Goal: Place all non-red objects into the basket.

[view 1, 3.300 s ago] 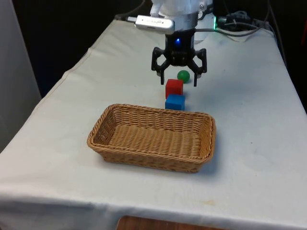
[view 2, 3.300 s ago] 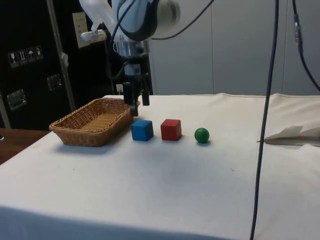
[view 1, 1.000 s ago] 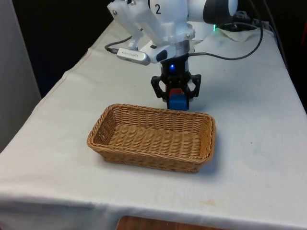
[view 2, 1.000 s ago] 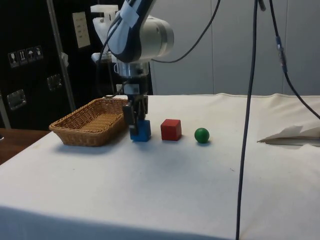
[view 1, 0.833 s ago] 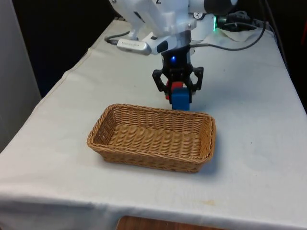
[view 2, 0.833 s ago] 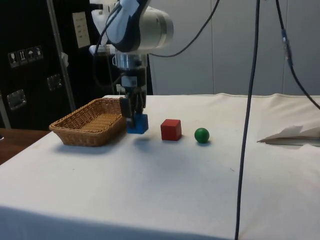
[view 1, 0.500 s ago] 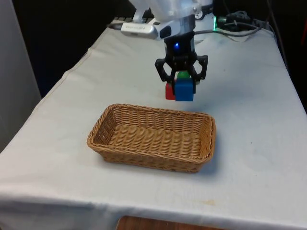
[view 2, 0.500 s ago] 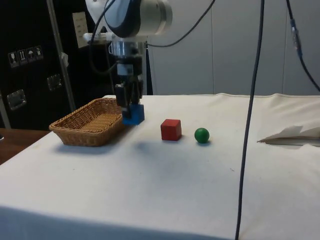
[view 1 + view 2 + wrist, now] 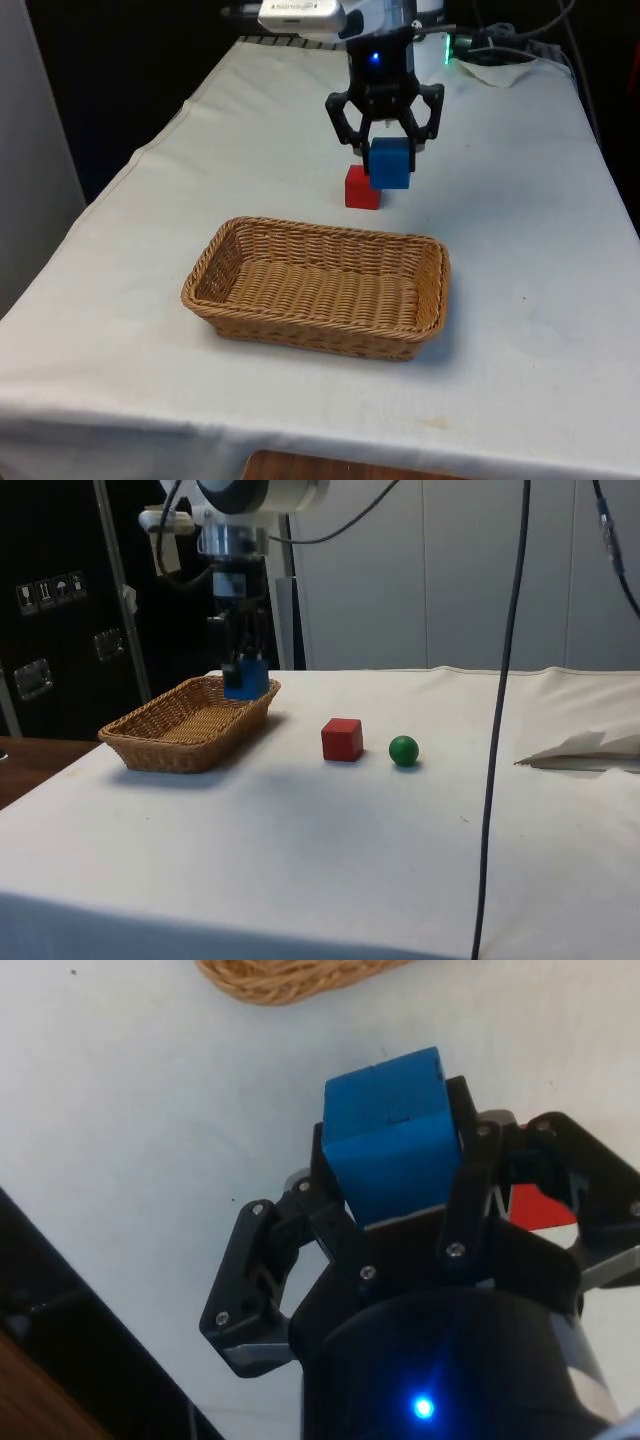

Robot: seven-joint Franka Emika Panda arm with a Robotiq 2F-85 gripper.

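Tool [image 9: 387, 150] clamped on blue cube [image 9: 389, 164], held above the surface near the basket's [image 9: 318, 325] far rim. Red cube [image 9: 361, 187] sits below. Risk: releasing early, short of the rim, drops the cube outside.

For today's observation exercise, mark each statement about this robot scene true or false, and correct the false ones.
1. The gripper holds the blue cube above the table. True.
2. The green ball lies in the basket. False: it rests on the white cloth, beside the red cube.
3. The red cube sits on the cloth. True.
4. The basket already holds a cube. False: nothing lies in it.
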